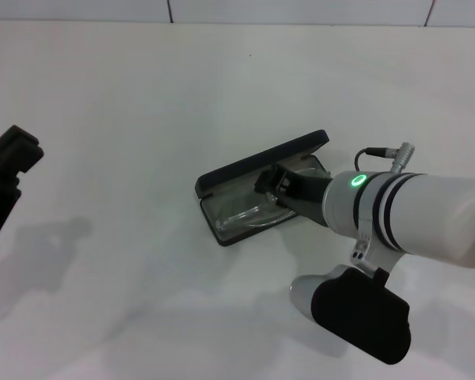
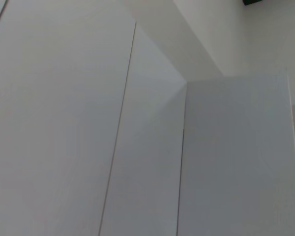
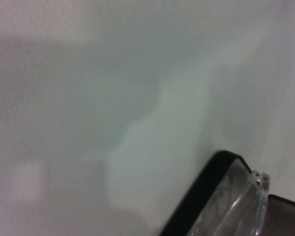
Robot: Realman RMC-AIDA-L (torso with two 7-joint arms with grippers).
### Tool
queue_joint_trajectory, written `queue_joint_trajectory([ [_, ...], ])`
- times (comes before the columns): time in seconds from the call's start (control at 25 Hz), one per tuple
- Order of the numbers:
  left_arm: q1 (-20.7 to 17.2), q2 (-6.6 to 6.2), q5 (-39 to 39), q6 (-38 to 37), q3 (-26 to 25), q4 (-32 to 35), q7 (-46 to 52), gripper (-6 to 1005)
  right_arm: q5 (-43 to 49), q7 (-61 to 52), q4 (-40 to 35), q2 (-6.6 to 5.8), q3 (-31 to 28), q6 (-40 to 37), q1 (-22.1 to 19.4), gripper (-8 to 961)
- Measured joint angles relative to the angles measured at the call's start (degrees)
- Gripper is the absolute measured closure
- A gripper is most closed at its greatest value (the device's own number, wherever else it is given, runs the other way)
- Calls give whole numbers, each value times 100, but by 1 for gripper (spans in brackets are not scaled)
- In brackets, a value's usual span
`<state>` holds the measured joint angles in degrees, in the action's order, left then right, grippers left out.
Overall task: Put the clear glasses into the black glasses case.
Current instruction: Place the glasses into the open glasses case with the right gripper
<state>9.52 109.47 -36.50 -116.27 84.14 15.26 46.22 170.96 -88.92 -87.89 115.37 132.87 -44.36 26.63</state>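
Observation:
The black glasses case (image 1: 245,164) lies open in the middle of the white table, its lid propped up on the far side. The clear glasses (image 1: 249,214) rest inside the lower tray of the case. My right gripper (image 1: 271,180) reaches in from the right and hangs just over the tray's right part, close to the glasses. In the right wrist view a black corner of the case (image 3: 196,196) and a clear piece of the glasses (image 3: 248,204) show up close. My left gripper (image 1: 14,152) is parked at the far left, well away from the case.
The white table (image 1: 142,95) stretches around the case, with a wall seam along the far edge. The right arm's white forearm (image 1: 427,218) and black wrist block (image 1: 364,313) fill the near right. The left wrist view shows only white panels (image 2: 137,147).

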Motion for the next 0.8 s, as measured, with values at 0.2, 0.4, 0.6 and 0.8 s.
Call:
queue_joint_trajectory([
  [0.2, -33, 36, -30, -3, -13, 36, 5, 904, 0, 35, 70, 6, 9, 158, -72, 633],
  [0.4, -76, 46, -33, -7, -15, 25, 1, 904, -12, -1, -35, -6, -74, 171, -206, 633],
  [0.6, -68, 56, -39, -9, -24, 25, -9, 904, -292, -518, -232, 60, -449, 35, -325, 634],
  [0.8, -29, 58, -47, -9, -23, 22, -13, 904, -318, -925, -357, 65, -583, -195, -322, 635],
])
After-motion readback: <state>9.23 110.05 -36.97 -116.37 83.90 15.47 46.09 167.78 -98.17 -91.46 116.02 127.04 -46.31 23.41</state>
